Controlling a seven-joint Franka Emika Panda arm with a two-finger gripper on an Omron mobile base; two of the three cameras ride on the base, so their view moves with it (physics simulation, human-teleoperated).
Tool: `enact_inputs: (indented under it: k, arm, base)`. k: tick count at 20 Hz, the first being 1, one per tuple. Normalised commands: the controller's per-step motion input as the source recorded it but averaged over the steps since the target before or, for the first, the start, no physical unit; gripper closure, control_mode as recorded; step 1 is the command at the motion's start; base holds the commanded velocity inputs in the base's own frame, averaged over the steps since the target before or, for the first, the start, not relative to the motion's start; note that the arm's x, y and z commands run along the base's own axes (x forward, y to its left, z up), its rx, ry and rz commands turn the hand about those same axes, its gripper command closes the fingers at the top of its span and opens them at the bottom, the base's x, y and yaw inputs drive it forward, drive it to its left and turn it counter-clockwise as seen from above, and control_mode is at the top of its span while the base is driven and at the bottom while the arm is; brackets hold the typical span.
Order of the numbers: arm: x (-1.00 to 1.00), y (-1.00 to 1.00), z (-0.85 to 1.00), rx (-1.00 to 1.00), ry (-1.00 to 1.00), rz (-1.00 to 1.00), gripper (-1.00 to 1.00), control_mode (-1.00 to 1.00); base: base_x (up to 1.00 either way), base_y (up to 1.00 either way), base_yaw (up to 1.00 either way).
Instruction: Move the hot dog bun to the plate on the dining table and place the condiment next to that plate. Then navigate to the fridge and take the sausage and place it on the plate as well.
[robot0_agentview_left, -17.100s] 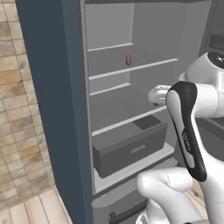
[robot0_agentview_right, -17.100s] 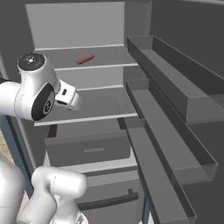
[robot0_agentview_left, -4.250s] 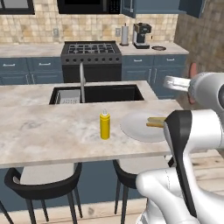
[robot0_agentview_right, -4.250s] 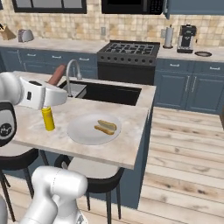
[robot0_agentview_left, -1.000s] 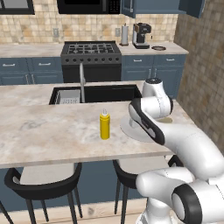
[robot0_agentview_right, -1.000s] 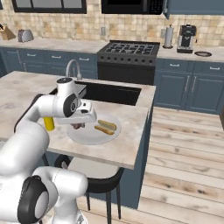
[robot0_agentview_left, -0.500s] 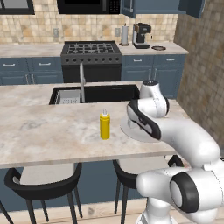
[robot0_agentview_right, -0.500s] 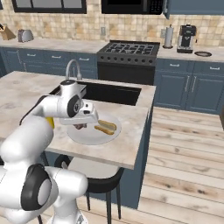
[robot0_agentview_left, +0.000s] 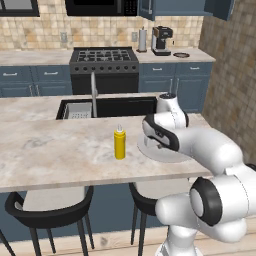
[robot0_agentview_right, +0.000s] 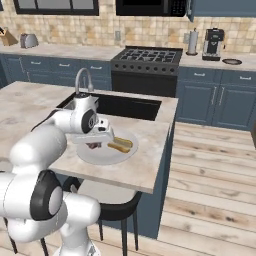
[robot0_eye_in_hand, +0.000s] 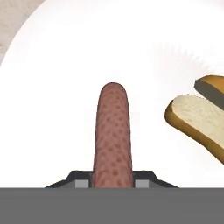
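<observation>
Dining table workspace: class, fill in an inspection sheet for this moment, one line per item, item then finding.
Surface: dining table, beige marbled top.
Job's things: plate near the table's end; hot dog bun lies on it; sausage between the jaws, low over the plate beside the bun; condiment upright on the table beside the plate.
Clutter: nothing seen.
Grippers: gripper shut on the sausage.
Cables: nothing seen.
Surroundings: sink with faucet, stove, coffee maker, stools under the table.
</observation>
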Motion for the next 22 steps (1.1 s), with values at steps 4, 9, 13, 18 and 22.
enact_inputs:
  k: [4,9,13,18,22]
  arm:
    - [0.16,0.00,-0.20,0.00,0.03,0.00,1.00,-1.00]
    - [0.05,0.00,-0.17,0.00,0.00,0.00,-1.00,-1.00]
    - [-0.08,-0.03,-0.14,0.00,0.00,0.00,-1.00,-1.00]
    - [-0.12,-0.07,-0.01,0.00,0.00,0.00,-1.00,-1.00]
    - [-0.25,-0.14,0.09,0.00,0.00,0.00,-1.00,-1.00]
  base:
    - [0.00,0.00,0.00]
    - [0.00,0.00,0.00]
    - [0.00,0.00,0.00]
    - [0.00,0.00,0.00]
    - [0.00,0.00,0.00]
